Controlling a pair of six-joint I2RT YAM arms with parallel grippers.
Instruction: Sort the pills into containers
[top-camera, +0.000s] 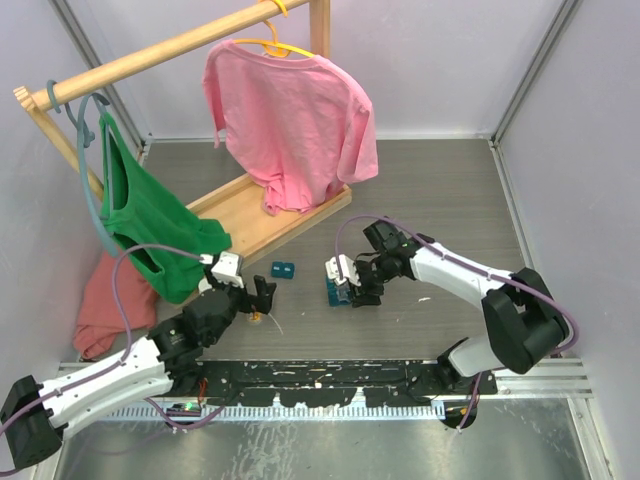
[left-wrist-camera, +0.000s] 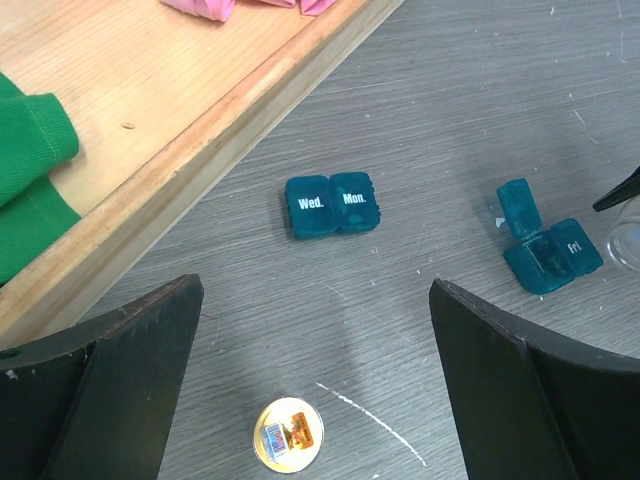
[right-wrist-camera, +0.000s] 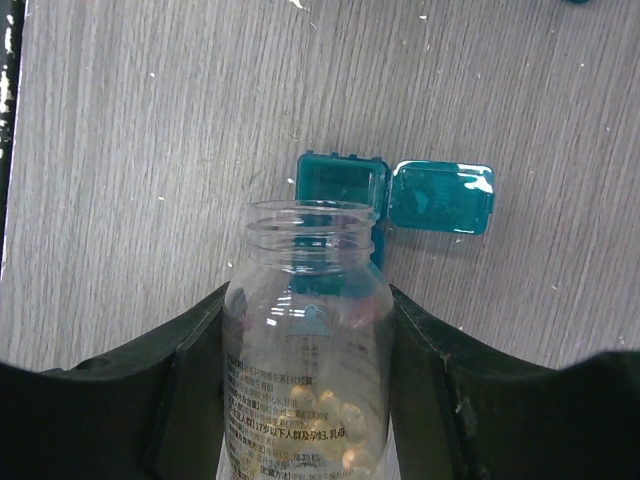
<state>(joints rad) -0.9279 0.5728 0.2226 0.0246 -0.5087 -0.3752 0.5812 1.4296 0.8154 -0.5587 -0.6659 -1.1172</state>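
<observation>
A clear bottle (right-wrist-camera: 310, 330) with yellow pills (right-wrist-camera: 335, 420) in its lower part lies tilted in my right gripper (right-wrist-camera: 308, 295), which is shut on it. Its open mouth points at a teal container (right-wrist-camera: 340, 185) whose lid (right-wrist-camera: 440, 197) is flipped open. From above, that container (top-camera: 337, 296) lies just under the right gripper (top-camera: 350, 278). The other container (left-wrist-camera: 332, 204), marked Wed and Mon, lies closed on the table. My left gripper (left-wrist-camera: 315, 300) hangs open over the table, empty, with the round bottle cap (left-wrist-camera: 288, 434) below it.
A wooden clothes rack (top-camera: 255, 215) stands at the back left with a pink shirt (top-camera: 290, 120) and a green top (top-camera: 150, 215) hanging from it. A reddish cloth (top-camera: 105, 300) lies by the left wall. Grey walls close in both sides.
</observation>
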